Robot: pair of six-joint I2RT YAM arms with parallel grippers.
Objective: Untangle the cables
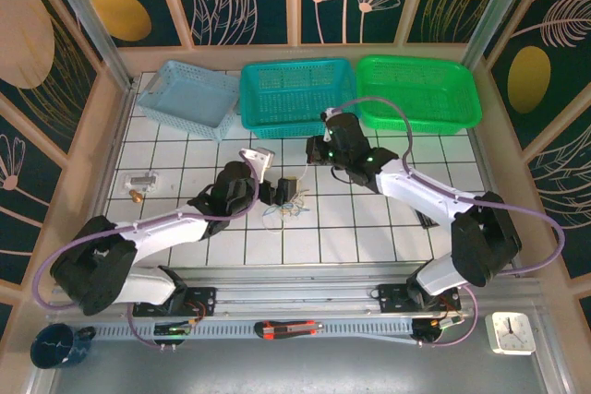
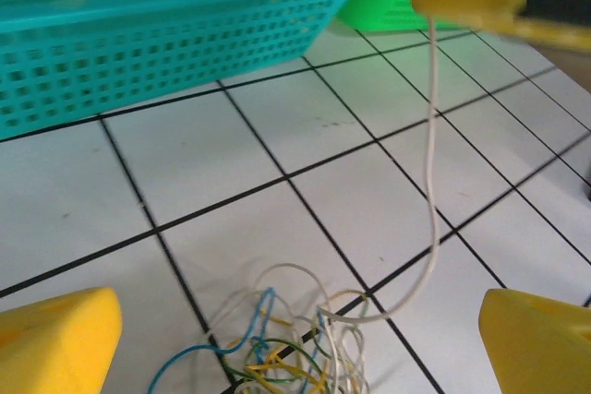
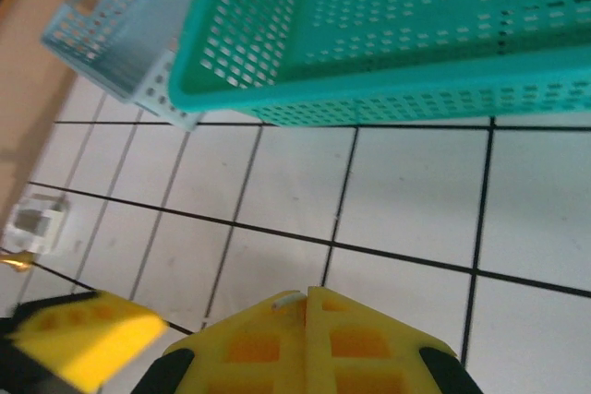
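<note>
Pinching a whitish cable (image 2: 429, 136) rising from the cables (image 2: 277, 357), right fingers (image 3: 259, 348) closed, left fingers (image 2: 55, 339) wide

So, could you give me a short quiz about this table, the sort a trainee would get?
1. True or false: the right gripper is shut on a whitish cable that runs down to the tangle.
2. Which one stands in the middle of the row? A the light blue basket, B the teal basket, C the green basket.
3. Fill in: the left gripper has its jaws ___ at the tangle.
Key: 1 true. 2 B. 3 open.
</note>
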